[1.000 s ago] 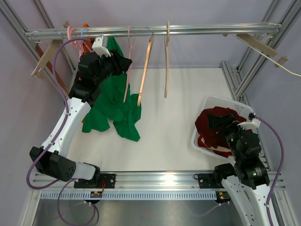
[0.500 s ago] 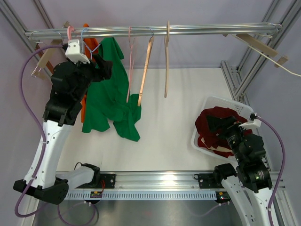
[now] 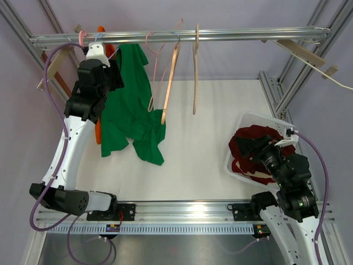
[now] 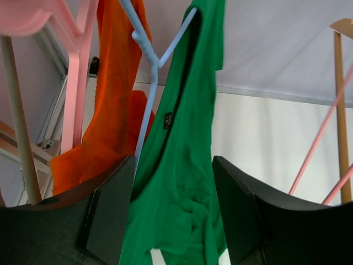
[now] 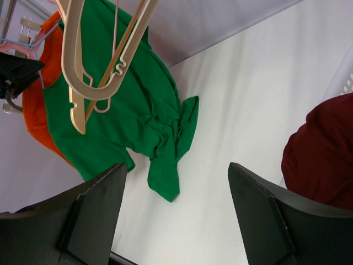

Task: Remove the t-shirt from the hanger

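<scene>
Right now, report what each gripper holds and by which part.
Nothing is held. The left gripper is open, the green t-shirt hanging between its fingers unclamped; the right gripper is open and empty.

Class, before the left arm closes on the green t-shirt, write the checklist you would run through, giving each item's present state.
1. Left gripper open: ok, its fingers stand apart.
2. Green fabric t-shirt in the gap between those fingers: ok.
3. T-shirt hanging on the light blue thin hanger: ok, not yet removed.
4. Orange garment clear of the fingers: cannot tell, it hangs close beside one.
5. Right gripper out of the way: ok, open, across the table at the white plastic basket.
</scene>
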Motion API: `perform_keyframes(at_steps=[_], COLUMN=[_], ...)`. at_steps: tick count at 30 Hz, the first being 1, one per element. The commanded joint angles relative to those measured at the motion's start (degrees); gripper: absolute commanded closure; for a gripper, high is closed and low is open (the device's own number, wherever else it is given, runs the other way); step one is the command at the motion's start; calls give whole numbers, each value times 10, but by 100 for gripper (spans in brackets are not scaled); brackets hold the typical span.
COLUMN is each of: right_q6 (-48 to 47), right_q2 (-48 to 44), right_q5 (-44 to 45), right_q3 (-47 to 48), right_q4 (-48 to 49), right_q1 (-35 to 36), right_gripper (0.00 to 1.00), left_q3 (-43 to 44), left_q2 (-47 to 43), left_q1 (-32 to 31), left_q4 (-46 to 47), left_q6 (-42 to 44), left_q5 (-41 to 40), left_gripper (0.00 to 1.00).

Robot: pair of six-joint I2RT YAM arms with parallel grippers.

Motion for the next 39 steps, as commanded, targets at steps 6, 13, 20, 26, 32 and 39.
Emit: perform_keyframes(at_steps=[6, 13, 20, 26, 32, 39], right_q6=[-16, -19, -20, -17, -23, -32], right_q2=[24, 28, 32, 33, 56, 114], right_q5=[-65, -72, -80, -95, -133, -188], right_q3=[12, 16, 15, 27, 59, 69], right_q4=[40, 39, 40, 46, 61, 109], right_q1=[-2, -2, -2, -2, -2, 8], right_gripper=[19, 20, 20, 21, 22, 19], left_q3=[40, 27, 5, 5, 0, -12], left_q2=[20, 38, 13, -18, -68, -109], left_q1=[5, 6, 6, 6, 5, 5], left_q4=[13, 45, 71, 82, 121, 129], left_q6=[34, 51, 35, 25, 3, -31], left_q5=[-45, -65, -17, 24, 130, 201], left_gripper=[41, 40, 90, 100, 100, 100])
